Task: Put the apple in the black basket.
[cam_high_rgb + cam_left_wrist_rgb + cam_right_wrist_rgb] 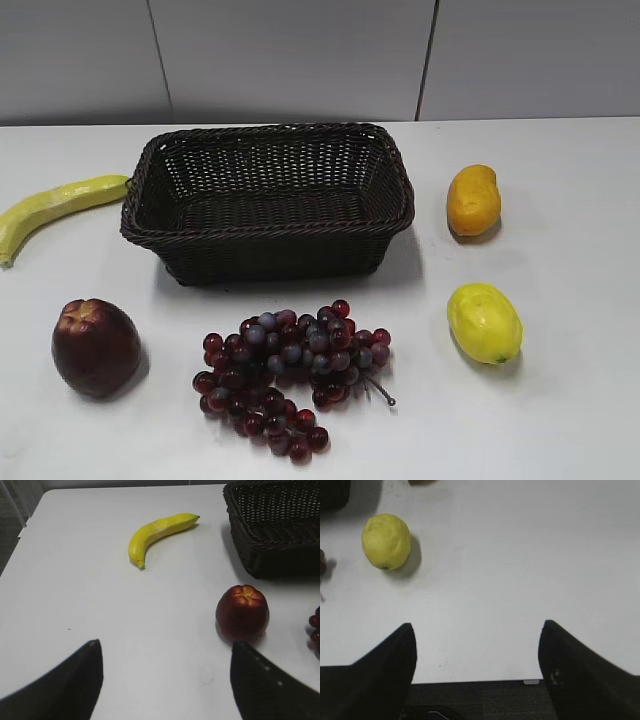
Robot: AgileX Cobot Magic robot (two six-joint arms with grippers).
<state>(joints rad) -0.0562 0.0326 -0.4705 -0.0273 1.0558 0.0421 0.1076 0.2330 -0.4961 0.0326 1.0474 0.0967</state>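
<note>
Beside apple point(242, 613), banana tip point(141, 565)

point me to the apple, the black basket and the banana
apple point(96, 347): exterior view, middle of its red side.
black basket point(268, 233): exterior view, near braided rim.
banana point(157, 531): left wrist view, mid-body.

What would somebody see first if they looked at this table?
Probably the big black basket at the back middle of the white table, with nothing in it. Next come the bunch of dark red grapes right in front of it and the dark red apple sitting at the front left. A lemon and an orange-yellow fruit sit to the right.
</note>
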